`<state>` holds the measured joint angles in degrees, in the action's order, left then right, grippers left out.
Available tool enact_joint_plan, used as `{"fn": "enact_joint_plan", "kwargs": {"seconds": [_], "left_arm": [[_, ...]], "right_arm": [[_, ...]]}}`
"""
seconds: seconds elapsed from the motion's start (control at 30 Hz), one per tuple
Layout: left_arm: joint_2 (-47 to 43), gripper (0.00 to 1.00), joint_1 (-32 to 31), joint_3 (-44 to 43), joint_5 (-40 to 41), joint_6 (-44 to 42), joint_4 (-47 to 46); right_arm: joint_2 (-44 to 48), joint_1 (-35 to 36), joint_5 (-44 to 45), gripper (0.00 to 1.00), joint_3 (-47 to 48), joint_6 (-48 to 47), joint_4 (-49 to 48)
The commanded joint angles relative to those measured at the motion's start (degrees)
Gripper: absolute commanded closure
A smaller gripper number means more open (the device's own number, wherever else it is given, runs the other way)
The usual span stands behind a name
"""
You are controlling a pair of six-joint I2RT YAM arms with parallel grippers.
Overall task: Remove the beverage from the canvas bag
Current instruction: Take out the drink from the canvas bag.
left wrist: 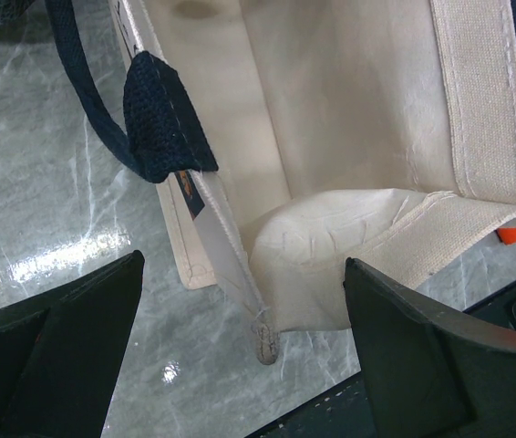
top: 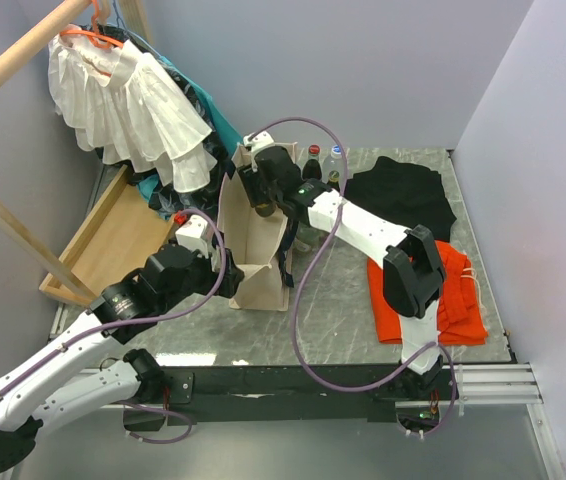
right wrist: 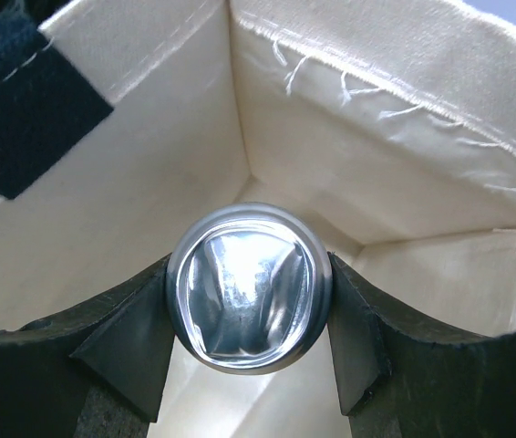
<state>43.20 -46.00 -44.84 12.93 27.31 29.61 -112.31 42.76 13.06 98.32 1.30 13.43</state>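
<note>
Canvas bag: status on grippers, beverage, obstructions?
Right gripper shut on beverage inside canvas bag. Left gripper open at bag's upper edge, not gripping. No obstruction seen inside.

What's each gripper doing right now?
Left gripper: open, holding nothing.
Right gripper: closed on the beverage inside the canvas bag.

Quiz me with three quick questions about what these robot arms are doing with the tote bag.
1. True or false: the right gripper is reaching inside the canvas bag.
2. What is it gripping? A: a round, silver-ended beverage; B: a spoon; C: an apple.
3. Fill in: the left gripper has its jaws ___, with the bag's edge between them.

Key: 1 true; 2 A; 3 open.
</note>
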Motion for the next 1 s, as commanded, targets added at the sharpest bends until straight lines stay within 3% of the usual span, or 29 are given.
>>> {"fn": "enact_joint_plan", "kwargs": {"seconds": [0.0,0.97], "left_arm": [[-0.4,0.04,-0.3,-0.8,-0.4,-0.4,1.5],[-0.5,0.04,-0.5,-0.9,-0.5,-0.3,1.7]], "right_arm": [[7.6,0.7,0.9,1.00,6.3,-0.8,-1.2],[18.4,3.2,-2.3,1.00,11.0,-2.9,7.4]]}}
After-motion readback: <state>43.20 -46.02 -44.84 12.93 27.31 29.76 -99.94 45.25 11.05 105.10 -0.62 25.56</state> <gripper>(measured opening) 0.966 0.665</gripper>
